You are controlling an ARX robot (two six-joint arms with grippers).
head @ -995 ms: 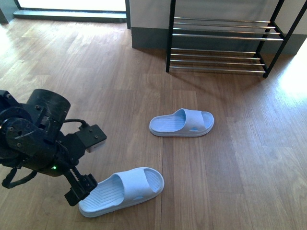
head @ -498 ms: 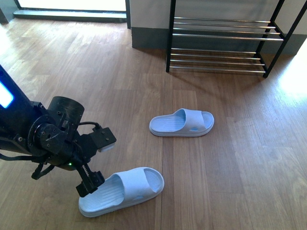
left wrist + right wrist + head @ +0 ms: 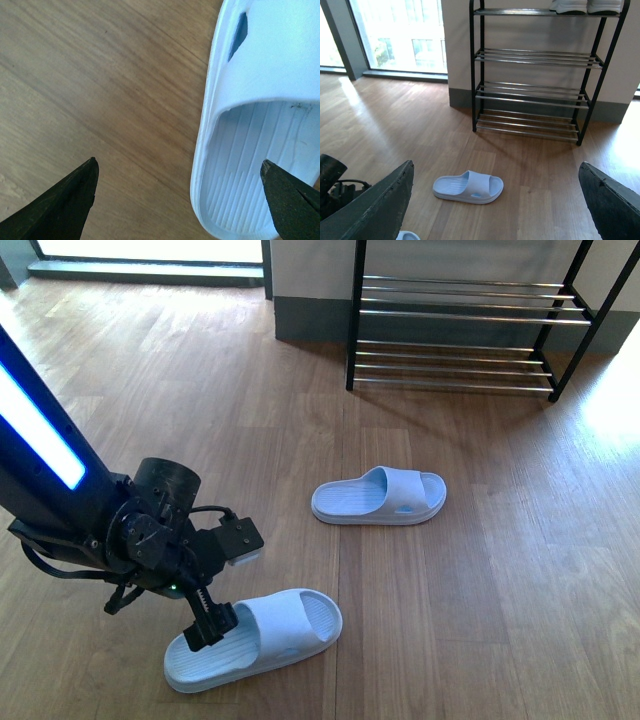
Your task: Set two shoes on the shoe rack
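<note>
My left gripper [image 3: 207, 625] sits lower left in the front view, fingers spread wide, one over bare floor [image 3: 150, 390] and one over the footbed of the near slide [image 3: 262, 635], so closing should pinch its side wall. The far slide [image 3: 380, 498] lies mid-frame, the shoe rack [image 3: 460, 314] upper right; my right gripper [image 3: 495, 200] hangs wide open, empty.

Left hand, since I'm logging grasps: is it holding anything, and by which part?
Nothing is held. The left hand is open, one finger over the floor, the other over the near sandal, straddling its side rim.
</note>
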